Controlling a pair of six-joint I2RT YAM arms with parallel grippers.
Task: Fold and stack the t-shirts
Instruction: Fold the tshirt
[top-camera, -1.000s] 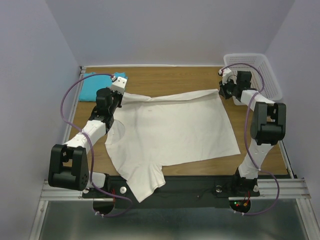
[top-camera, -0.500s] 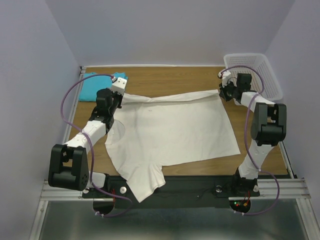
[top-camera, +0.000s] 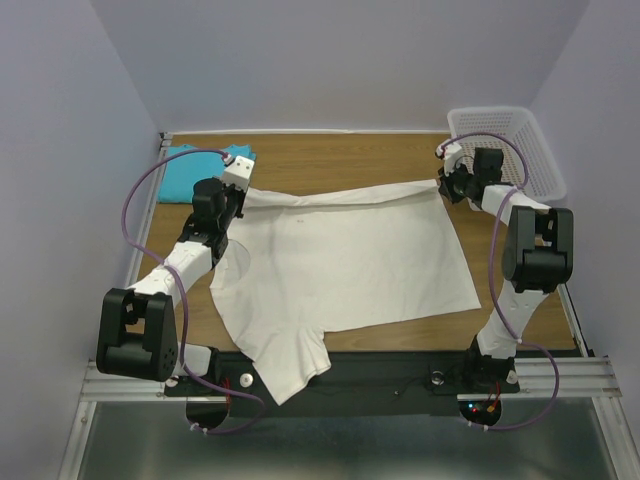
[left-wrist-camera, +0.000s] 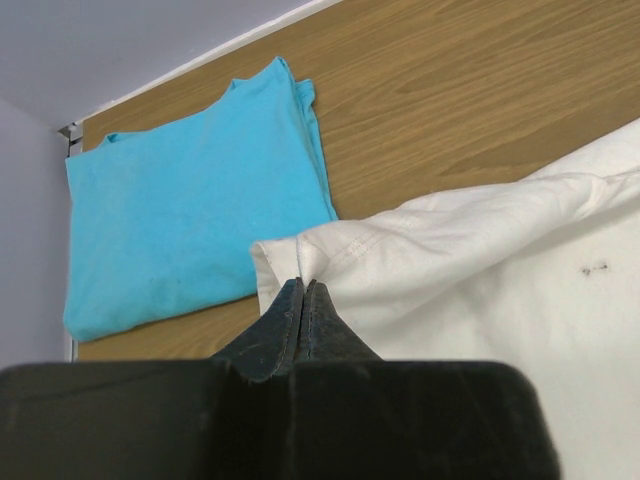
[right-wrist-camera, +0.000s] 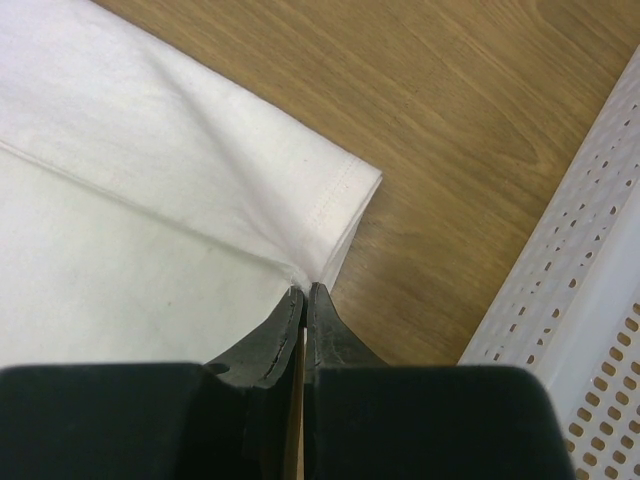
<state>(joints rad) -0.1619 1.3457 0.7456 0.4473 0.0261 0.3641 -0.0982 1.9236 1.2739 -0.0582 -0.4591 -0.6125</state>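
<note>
The cream shirt (top-camera: 340, 260) lies spread over the middle of the surface (top-camera: 350, 155). Its far edge is stretched between the two arms, and one sleeve hangs over the near edge, onto the black rail (top-camera: 400, 370). The blue shirt (left-wrist-camera: 180, 220) lies already folded in the far left corner, just beside the cream one but apart from it.

The left hand (left-wrist-camera: 303, 292) is closed on the far left corner of the cream shirt, its fingers pressed together with cloth between them. The right hand (right-wrist-camera: 305, 292) is closed the same way on the far right corner, at the stitched hem, near the basket (right-wrist-camera: 590, 300).

I judge the cloth to be light, soft and without any stiffness. It will sag between the two grips and wrinkle easily, so both corners should travel together and be kept a little tight. The hem and the corners are the best places to hold, because the seam gives the fingers something thicker to keep.

Some things are not clear. I cannot tell how deep the cloth sits between the fingers, or whether each hand holds one layer or two. From above, the left arm covers part of the blue shirt. A small dark speck (left-wrist-camera: 595, 268) on the cream cloth is too small to identify.
</note>
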